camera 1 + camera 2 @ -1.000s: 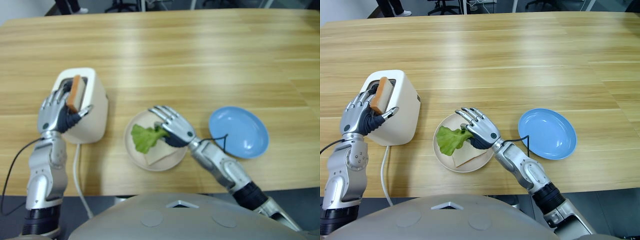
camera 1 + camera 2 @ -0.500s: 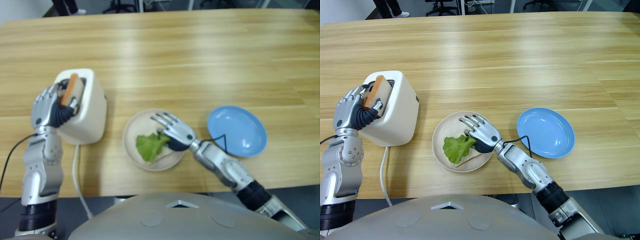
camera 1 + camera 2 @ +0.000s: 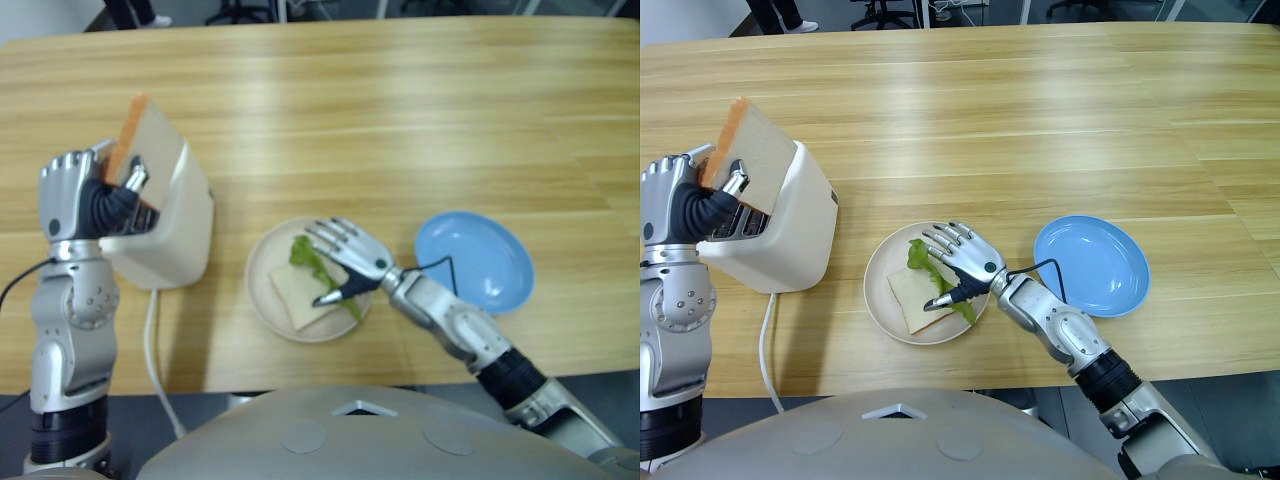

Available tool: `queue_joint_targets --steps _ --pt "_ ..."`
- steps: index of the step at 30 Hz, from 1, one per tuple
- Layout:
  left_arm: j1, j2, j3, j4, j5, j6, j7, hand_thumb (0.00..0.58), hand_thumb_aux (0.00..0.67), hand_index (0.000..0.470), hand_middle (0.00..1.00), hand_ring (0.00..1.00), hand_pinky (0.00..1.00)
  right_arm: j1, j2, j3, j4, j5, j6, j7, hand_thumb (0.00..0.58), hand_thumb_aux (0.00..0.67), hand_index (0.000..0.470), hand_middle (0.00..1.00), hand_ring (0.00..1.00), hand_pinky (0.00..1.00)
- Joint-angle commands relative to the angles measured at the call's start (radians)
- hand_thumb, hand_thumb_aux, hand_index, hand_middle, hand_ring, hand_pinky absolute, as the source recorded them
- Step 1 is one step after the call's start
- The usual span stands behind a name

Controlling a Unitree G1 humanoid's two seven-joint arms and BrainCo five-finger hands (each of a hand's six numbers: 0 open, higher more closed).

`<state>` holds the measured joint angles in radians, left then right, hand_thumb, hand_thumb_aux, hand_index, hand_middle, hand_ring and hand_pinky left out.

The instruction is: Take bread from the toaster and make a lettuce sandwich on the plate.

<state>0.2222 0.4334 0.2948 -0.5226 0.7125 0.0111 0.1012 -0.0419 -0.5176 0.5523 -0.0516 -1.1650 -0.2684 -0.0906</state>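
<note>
A white toaster [image 3: 790,240] stands at the robot's left. Just above its slots the left hand [image 3: 675,205] is clenched around the edge of a second slice [image 3: 755,160] of bread, holding it tilted and with its lower part still in the toaster. To the right, near the table's front edge, sits a round beige plate [image 3: 876,290] with a first slice [image 3: 908,298] lying flat on it. A lettuce leaf [image 3: 916,255] lies along that slice's right side, partly under the right hand [image 3: 970,265], which rests over the leaf with fingers spread rather than closed around it. The task looks more than half done: base slice and lettuce are on the plate, and the top slice is partly out of the toaster. What seems left is to carry that slice across and lay it over the lettuce once the right hand is out of the way. Everything sits on a broad, pale wooden table [image 3: 990,120]. An empty blue dish [image 3: 1090,265] lies just right of the plate, and a white cord [image 3: 765,345] runs from the toaster over the front edge. Beyond the table, office chair bases [image 3: 900,12] stand on a dark floor.
</note>
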Motion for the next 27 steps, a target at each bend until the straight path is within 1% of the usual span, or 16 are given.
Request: queue_joint_targets --steps 1,6,11,14,17,20,21,22,23,24,27 --pt "0.002 -0.012 0.009 -0.019 -0.023 -0.017 0.002 0.58 0.67 0.46 1.0 1.0 1.0 -0.014 -0.035 -0.029 -0.003 0.008 0.003 0.018 0.0 0.0 0.0 0.0 0.0 0.0" --pt "-0.013 -0.038 0.031 -0.076 -0.131 -0.054 -0.005 0.58 0.67 0.46 1.0 1.0 1.0 -0.008 -0.087 -0.073 -0.051 0.073 -0.033 0.022 0.0 0.0 0.0 0.0 0.0 0.0" --pt "-0.055 -0.052 0.039 -0.137 -0.261 -0.1 -0.027 0.58 0.67 0.46 1.0 1.0 1.0 0.029 -0.097 -0.158 -0.108 0.296 -0.108 0.041 0.0 0.0 0.0 0.0 0.0 0.0" --pt "-0.083 -0.052 0.039 -0.159 -0.304 -0.108 -0.048 0.58 0.67 0.46 1.0 1.0 1.0 0.053 -0.088 -0.2 -0.129 0.433 -0.152 0.066 0.0 0.0 0.0 0.0 0.0 0.0" --pt "-0.108 -0.053 0.038 -0.167 -0.334 -0.115 -0.063 0.58 0.67 0.46 1.0 1.0 1.0 0.061 -0.084 -0.219 -0.12 0.474 -0.167 0.08 0.0 0.0 0.0 0.0 0.0 0.0" --pt "-0.119 -0.056 0.037 -0.165 -0.347 -0.12 -0.073 0.58 0.67 0.46 1.0 1.0 1.0 0.063 -0.074 -0.215 -0.074 0.481 -0.166 0.094 0.0 0.0 0.0 0.0 0.0 0.0" --pt "-0.121 -0.057 0.035 -0.161 -0.346 -0.123 -0.075 0.58 0.67 0.46 1.0 1.0 1.0 0.064 -0.07 -0.207 -0.056 0.478 -0.172 0.095 0.405 0.302 0.207 0.0 0.0 0.0" --pt "-0.122 -0.058 0.034 -0.157 -0.345 -0.126 -0.076 0.58 0.67 0.46 1.0 1.0 1.0 0.065 -0.065 -0.198 -0.037 0.474 -0.174 0.1 0.466 0.373 0.256 0.0 0.0 0.0" --pt "-0.123 -0.059 0.034 -0.155 -0.345 -0.13 -0.076 0.58 0.67 0.46 1.0 1.0 1.0 0.065 -0.061 -0.19 -0.021 0.465 -0.172 0.104 0.466 0.373 0.256 0.0 0.0 0.0" --pt "-0.122 -0.06 0.035 -0.154 -0.352 -0.137 -0.077 0.58 0.67 0.46 1.0 1.0 1.0 0.065 -0.056 -0.182 -0.006 0.453 -0.167 0.107 0.0 0.0 0.0 0.0 0.0 0.0" --pt "-0.121 -0.073 0.033 -0.166 -0.392 -0.152 -0.082 0.58 0.67 0.46 1.0 1.0 1.0 0.05 -0.055 -0.15 0.02 0.305 -0.152 0.047 0.0 0.0 0.0 0.0 0.0 0.0"
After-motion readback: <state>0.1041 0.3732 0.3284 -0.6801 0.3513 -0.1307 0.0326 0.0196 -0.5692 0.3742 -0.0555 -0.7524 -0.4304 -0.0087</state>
